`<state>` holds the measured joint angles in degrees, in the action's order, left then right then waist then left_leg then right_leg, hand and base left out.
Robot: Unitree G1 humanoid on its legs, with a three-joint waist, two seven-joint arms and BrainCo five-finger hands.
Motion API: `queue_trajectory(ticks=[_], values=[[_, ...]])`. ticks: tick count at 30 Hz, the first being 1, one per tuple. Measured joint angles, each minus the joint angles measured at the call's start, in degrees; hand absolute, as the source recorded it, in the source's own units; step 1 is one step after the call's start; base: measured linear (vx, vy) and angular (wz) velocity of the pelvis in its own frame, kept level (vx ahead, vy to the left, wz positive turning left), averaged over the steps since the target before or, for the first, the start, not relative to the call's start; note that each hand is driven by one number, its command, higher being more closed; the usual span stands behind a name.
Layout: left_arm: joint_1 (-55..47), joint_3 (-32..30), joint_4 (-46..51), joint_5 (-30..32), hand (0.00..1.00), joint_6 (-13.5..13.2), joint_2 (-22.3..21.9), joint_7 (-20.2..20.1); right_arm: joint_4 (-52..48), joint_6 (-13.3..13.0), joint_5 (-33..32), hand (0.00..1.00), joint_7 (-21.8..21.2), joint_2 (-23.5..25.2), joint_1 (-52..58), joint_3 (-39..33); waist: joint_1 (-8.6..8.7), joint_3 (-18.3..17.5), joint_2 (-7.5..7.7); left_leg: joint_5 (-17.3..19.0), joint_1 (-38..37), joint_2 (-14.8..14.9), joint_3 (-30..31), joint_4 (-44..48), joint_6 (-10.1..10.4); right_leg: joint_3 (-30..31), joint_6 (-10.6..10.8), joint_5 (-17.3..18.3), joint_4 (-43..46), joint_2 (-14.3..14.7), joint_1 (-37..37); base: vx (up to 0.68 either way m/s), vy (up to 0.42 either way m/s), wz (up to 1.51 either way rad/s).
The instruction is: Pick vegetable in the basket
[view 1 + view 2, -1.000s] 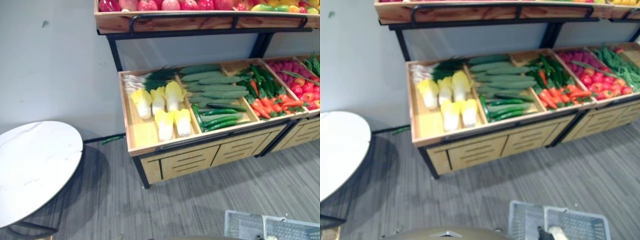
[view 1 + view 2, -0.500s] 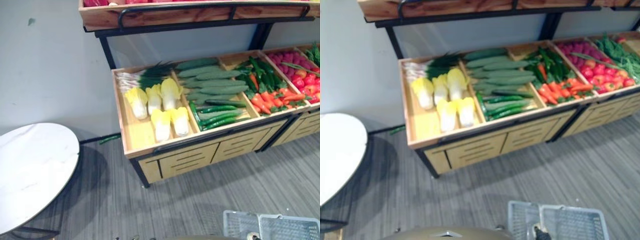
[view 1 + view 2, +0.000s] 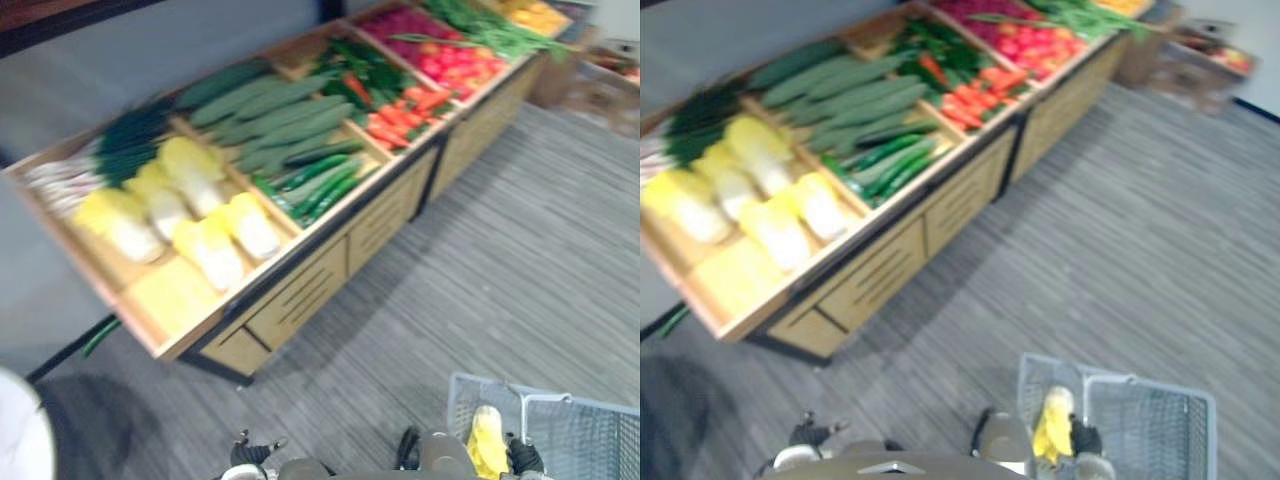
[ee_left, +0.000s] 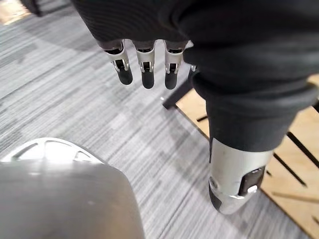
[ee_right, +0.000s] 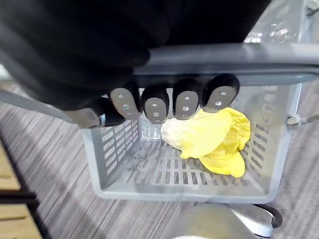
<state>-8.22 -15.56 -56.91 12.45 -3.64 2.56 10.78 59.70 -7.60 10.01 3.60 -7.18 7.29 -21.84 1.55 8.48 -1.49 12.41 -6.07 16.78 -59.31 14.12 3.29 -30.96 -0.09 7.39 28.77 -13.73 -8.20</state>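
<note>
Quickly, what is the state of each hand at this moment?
Left hand: open, fingers straight, holding nothing.
Right hand: closed round the handle of the grey basket, which holds a yellow cabbage.

Grocery shop, wooden display stand (image 3: pixel 300 300) of cabbages (image 3: pixel 195 180), cucumbers (image 3: pixel 275 105), carrots (image 3: pixel 400 108), grey basket (image 5: pixel 114 149)

No legible text, label, number or sign on the stand (image 3: pixel 300 290), basket (image 5: pixel 117 144) or floor (image 3: pixel 500 250)

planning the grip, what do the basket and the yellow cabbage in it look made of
The basket: grey moulded plastic, matt, going by its slotted walls. The cabbage: likely an artificial replica, given even bright yellow, waxy leaves; real cannot be ruled out.
</note>
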Motion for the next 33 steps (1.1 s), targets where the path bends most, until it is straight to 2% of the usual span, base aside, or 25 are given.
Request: queue_trajectory(ticks=[1,3,5,7,9,10,12,13,14,15,16,17,18,19,21,23,24,25,27,29,32,33], values=[[0.18,-0.02,-0.02,0.0,0.0,0.03,0.02,-0.11,0.75,0.02,0.18,1.0,-0.05,-0.1,-0.15,0.02,0.11,-0.03,0.07,-0.07,-0.26,0.2,-3.05,0.49,0.1,-0.26,0.81,0.54,0.25,-0.91,-0.15,-0.01,-0.065,-1.29],[0.53,-0.04,-0.05,0.0,0.0,0.02,-0.02,-0.65,2.13,0.13,0.37,1.0,-0.14,-0.14,-0.11,-0.12,0.41,-0.08,0.17,-0.1,-1.01,1.22,-6.03,2.39,0.17,-0.14,2.04,1.84,-2.26,-0.05,-0.3,0.01,-0.162,-1.1],[0.65,-0.31,-0.09,0.02,0.0,0.02,-0.48,-1.2,3.34,0.69,0.34,1.0,-0.02,-1.25,0.59,-0.11,0.62,-0.44,-0.9,-0.38,-1.85,2.55,-7.38,4.12,0.55,1.08,2.16,2.27,-9.06,3.79,1.5,0.04,-0.224,-1.19],[1.69,-0.35,-0.61,0.0,0.0,0.0,-1.3,-1.6,3.78,1.15,0.35,1.0,0.22,-2.01,0.23,-0.22,0.74,-0.33,-1.43,-1.72,-2.13,3.26,-8.2,4.42,0.67,3.21,2.15,2.26,-13.63,6.2,2.03,-0.04,-0.182,-0.95],[2.97,-0.59,-1.72,0.02,0.0,-0.07,-1.5,-1.77,3.81,1.16,0.27,1.0,0.58,-1.49,1.01,-0.23,2.45,-0.44,-1.51,-3.41,-2.22,5.0,-7.52,7.3,0.55,3.55,2.12,2.26,-14.62,7.24,2.83,-0.06,-0.123,-0.29],[3.14,-0.7,-1.95,0.02,0.0,-0.05,-1.48,-1.76,3.79,1.12,0.25,1.0,0.66,-1.18,1.24,-0.17,2.86,-0.46,-1.48,-3.8,-2.22,6.06,-7.38,9.01,0.44,3.66,2.06,2.3,-14.95,7.63,3.17,-0.05,-0.134,-0.23],[3.46,-1.75,-2.47,-0.01,0.0,0.04,-2.11,-1.54,3.74,0.93,0.26,1.0,0.77,-0.75,1.59,0.83,2.94,-0.32,-1.18,-6.48,-2.48,10.23,-6.47,16.74,0.36,6.26,1.16,2.28,-15.44,8.91,3.68,-0.06,-0.142,-0.54],[3.45,-2.31,-2.41,-0.24,0.0,0.03,-2.47,-1.48,3.73,0.84,0.27,1.0,0.78,-0.83,1.59,1.37,2.92,-0.3,-1.14,-7.66,-2.17,10.87,-4.77,18.55,0.0,7.17,0.96,2.19,-15.69,9.15,3.87,-0.04,-0.124,-0.69],[3.5,-3.04,-2.25,-0.87,0.0,-0.1,-2.72,-1.25,3.75,0.65,0.3,1.0,0.82,-0.87,1.55,2.68,2.66,0.43,0.08,-10.17,0.09,11.21,2.13,22.2,0.0,9.64,0.24,1.9,-16.35,9.14,4.66,-0.02,-0.069,-0.77],[3.51,-3.3,-1.69,-1.43,0.0,-0.52,-2.84,-0.98,3.74,0.52,0.38,1.0,0.8,-0.97,1.01,3.52,2.24,0.61,0.47,-7.4,2.96,8.4,12.88,22.96,1.07,12.37,-0.13,1.64,-16.63,8.74,4.87,-0.02,-0.039,-0.87],[3.5,-3.31,-1.51,-2.46,0.0,-0.83,-2.86,-0.72,3.76,0.46,0.51,1.0,0.82,-1.25,0.76,3.73,1.99,0.69,0.6,-6.19,4.01,6.35,18.44,22.28,1.34,13.66,-0.12,1.52,-16.85,8.49,4.91,-0.04,0.018,-1.05],[3.5,-3.54,-1.31,-4.1,0.0,-0.88,-2.93,-0.07,3.91,0.05,1.01,1.0,0.82,-1.61,0.79,3.9,1.27,0.72,0.64,-4.05,5.27,1.78,28.2,20.12,2.01,16.21,0.17,1.22,-17.13,8.46,5.54,-0.03,0.061,-1.12],[3.29,-3.67,-1.31,-5.42,0.0,-1.21,-2.95,0.31,4.09,-0.19,1.19,1.0,0.8,-1.85,0.96,4.42,0.71,0.67,0.74,-2.61,5.58,-1.76,35.49,16.38,2.46,18.56,0.41,1.03,-17.81,8.63,5.95,-0.04,0.073,-1.12],[3.28,-3.83,-1.3,-5.52,0.0,-1.31,-2.98,0.3,4.08,-0.3,1.2,1.0,0.77,-1.88,0.95,4.47,0.48,0.67,0.73,-2.23,5.79,-3.17,38.35,14.08,2.93,19.66,0.79,0.85,-18.31,8.81,6.08,-0.04,0.1,-1.08],[3.34,-3.97,-1.19,-5.63,0.0,-1.73,-3.0,0.27,4.0,-0.62,1.23,1.0,0.77,-1.9,1.13,5.06,-0.04,0.7,0.61,-2.21,6.67,-6.13,47.07,3.8,3.13,22.67,1.99,-0.04,-20.64,9.63,6.27,-0.03,0.162,-0.95],[3.34,-4.01,-1.21,-5.55,0.0,-2.2,-3.08,0.28,3.82,-0.62,1.23,1.0,0.78,-2.0,1.34,5.4,-0.13,0.71,0.05,-3.74,7.26,-6.23,50.25,-1.89,2.93,23.8,3.13,-0.78,-21.09,10.5,5.62,0.01,0.235,-0.62],[3.5,-4.52,-1.46,-5.54,0.0,-2.41,-3.53,0.21,3.83,-0.52,1.23,1.0,0.88,-2.49,1.41,5.35,-0.21,0.43,-1.96,-4.72,8.16,-5.25,51.87,-4.31,4.31,24.89,4.52,-1.77,-21.87,11.81,5.37,0.03,0.238,-0.46],[3.44,-4.64,-1.42,-5.36,0.0,-2.44,-3.53,0.32,3.62,-0.59,1.21,1.0,0.89,-1.85,1.7,5.46,-0.24,0.21,-1.21,-4.2,8.73,-6.14,51.0,-4.33,4.04,25.58,5.47,-2.52,-23.81,11.26,5.87,0.05,0.237,-0.36],[3.37,-4.65,-1.46,-4.87,0.0,-2.49,-2.75,0.3,3.48,-0.66,1.22,1.0,0.8,-0.74,2.71,5.71,-0.42,-0.37,0.27,-4.15,8.82,-8.04,50.25,-5.53,3.1,25.86,5.92,-4.58,-26.33,9.24,6.31,0.12,0.226,-0.08],[3.45,-4.51,-1.61,-4.74,0.0,-2.45,-2.32,0.27,3.49,-0.61,1.17,1.0,0.92,0.3,3.87,6.0,-0.32,-0.94,1.47,-4.9,7.65,-10.72,49.92,-7.89,1.61,25.91,6.78,-5.17,-26.93,7.0,6.5,0.18,0.241,0.1],[3.39,-4.45,-2.08,-4.39,0.0,-2.42,-1.59,0.23,3.46,-0.56,1.21,1.0,0.94,0.23,4.01,5.91,-0.52,-0.95,1.24,-4.85,5.7,-13.33,48.93,-9.53,0.78,25.9,7.39,-4.81,-26.86,4.62,7.09,0.22,0.193,-0.03],[3.41,-4.31,-2.42,-4.14,0.0,-2.38,-1.19,0.19,3.44,-0.56,1.23,1.0,0.94,0.21,4.0,5.68,-0.5,-0.99,1.24,-4.37,5.1,-14.01,48.91,-9.48,0.05,25.74,8.37,-4.15,-25.99,3.85,7.4,0.17,0.121,0.05]])
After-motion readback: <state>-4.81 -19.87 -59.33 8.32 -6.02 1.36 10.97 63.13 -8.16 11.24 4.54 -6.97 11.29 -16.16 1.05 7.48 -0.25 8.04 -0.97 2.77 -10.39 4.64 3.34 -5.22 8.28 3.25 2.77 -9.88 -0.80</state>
